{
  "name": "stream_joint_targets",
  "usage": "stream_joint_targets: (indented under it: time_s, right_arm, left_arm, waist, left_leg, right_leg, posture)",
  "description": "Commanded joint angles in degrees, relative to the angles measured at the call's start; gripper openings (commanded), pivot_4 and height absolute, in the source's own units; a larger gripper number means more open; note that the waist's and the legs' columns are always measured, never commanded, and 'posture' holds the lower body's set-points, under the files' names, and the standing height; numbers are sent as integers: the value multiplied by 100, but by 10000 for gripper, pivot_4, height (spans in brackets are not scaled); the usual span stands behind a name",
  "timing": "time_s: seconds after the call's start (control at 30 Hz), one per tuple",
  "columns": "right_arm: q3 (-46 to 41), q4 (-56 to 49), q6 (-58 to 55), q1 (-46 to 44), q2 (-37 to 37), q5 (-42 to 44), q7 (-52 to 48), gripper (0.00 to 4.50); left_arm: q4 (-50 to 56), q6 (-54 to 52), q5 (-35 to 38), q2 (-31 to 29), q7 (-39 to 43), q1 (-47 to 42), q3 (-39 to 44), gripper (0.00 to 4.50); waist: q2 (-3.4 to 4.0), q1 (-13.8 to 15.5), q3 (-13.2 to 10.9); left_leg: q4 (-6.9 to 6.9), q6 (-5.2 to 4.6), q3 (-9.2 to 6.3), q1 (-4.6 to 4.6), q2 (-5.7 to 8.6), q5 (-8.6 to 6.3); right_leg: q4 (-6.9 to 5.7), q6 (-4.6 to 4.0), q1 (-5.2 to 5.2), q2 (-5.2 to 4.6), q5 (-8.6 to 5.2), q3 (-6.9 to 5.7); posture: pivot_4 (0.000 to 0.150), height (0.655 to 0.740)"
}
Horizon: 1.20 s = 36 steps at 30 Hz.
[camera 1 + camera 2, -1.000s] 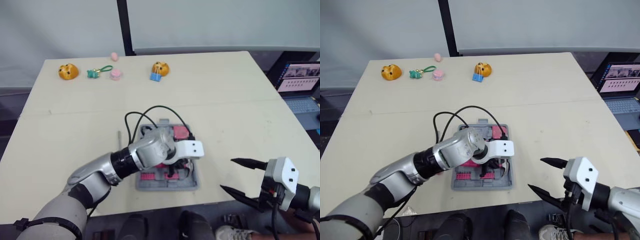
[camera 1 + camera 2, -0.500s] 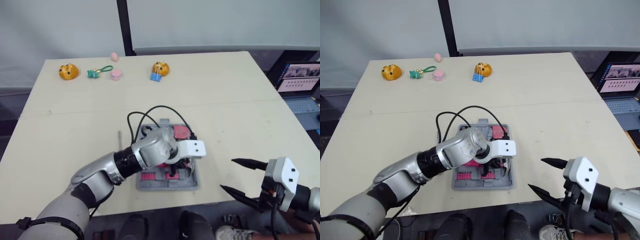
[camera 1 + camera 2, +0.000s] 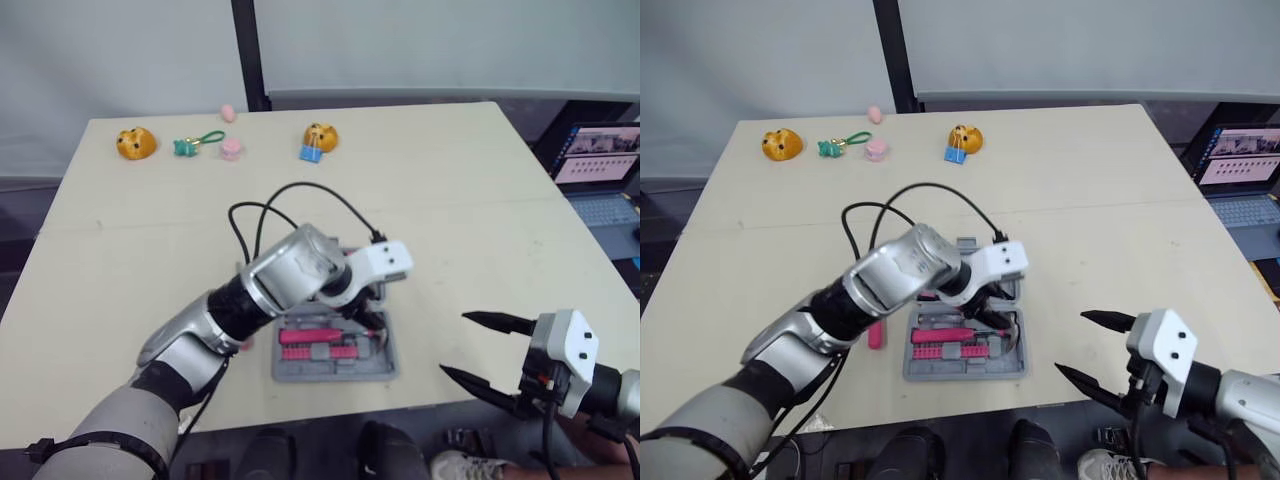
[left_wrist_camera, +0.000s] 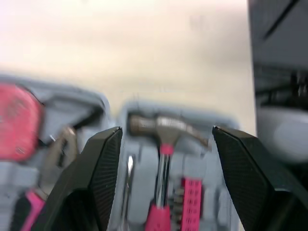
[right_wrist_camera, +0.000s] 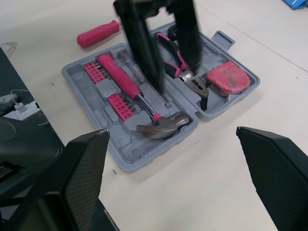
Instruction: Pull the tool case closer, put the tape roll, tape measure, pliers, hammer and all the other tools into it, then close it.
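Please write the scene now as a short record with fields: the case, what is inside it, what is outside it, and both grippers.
Tool case: open, lying flat on the table near its front edge
Inside: hammer, pliers, tape measure, pink bit rows
Outside: pink-handled tool, probably a screwdriver, on the table beside the case, on the robot's left
Left gripper: open, empty, above the case over the hammer
Right gripper: open, empty, near the table's front right edge, apart from the case

A beige table (image 3: 480, 200) stands before a pale grey wall (image 3: 450, 40), a black post (image 3: 245, 50) rising behind its far edge. An open laptop (image 3: 598, 170) sits off to its right.
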State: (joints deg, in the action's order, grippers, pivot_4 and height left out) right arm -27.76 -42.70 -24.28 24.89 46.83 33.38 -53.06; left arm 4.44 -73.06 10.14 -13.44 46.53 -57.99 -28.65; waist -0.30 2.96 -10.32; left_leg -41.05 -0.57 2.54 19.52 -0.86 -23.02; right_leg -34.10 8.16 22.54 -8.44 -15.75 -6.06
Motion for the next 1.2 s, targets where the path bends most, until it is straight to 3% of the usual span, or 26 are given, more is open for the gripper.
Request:
stream_joint_targets:
  time_s: [0.03,0.17,0.2,0.27,0.43,0.87,1.2]
  right_arm:
    - [-94,-108,-30,-31,62,143,-62,45000]
    - [-49,-120,-59,-59,81,140,-88,45000]
    - [-47,-116,-61,-64,80,144,-93,45000]
    - [-50,-116,-45,-42,74,147,-120,45000]
    - [-81,-119,-3,123,27,152,-196,45000]
    - [-199,-114,43,390,9,212,-273,45000]
    - [-197,-146,11,416,5,205,-229,45000]
  left_arm:
    - [155,1025,233,-3,-207,468,971,32125]
    - [471,2076,557,-409,142,1423,1555,32125]
    - [522,2438,584,-541,280,1668,1607,29805]
    - [580,2892,737,-697,414,2150,1861,23911]
    - [740,3699,994,-1109,920,2966,2081,305]
    - [499,5343,616,-1455,1359,3765,1656,305]
    - [-75,6068,-25,-1154,1052,3772,1121,305]
  waist:
    - [6,-25,3]
    - [9,-47,5]
    - [9,-49,5]
    - [11,-49,6]
    - [10,22,6]
    - [13,-7,7]
    - [13,-5,7]
  left_leg:
    - [1,0,0,-2,-1,0]
    - [5,2,3,-6,-2,1]
    - [5,2,3,-6,-2,1]
    - [4,2,2,-6,-2,1]
    - [-4,3,-4,-3,2,0]
    - [0,3,0,-8,3,0]
    - [1,1,0,-8,3,-1]
  right_leg:
    - [-1,0,0,0,0,0]
    - [-1,-1,1,0,-1,-1]
    - [-1,-1,1,0,-1,-1]
    - [0,-1,0,0,-1,0]
    - [4,3,-8,-4,2,-4]
    - [3,3,-8,-5,3,-2]
    - [3,3,-8,-4,3,-2]
  posture:
    - [1500,7400]
    - [1500,7400]
    - [1500,7400]
    - [1500,7400]
    - [1500,7400]
    - [1500,7400]
    - [1500,7400]
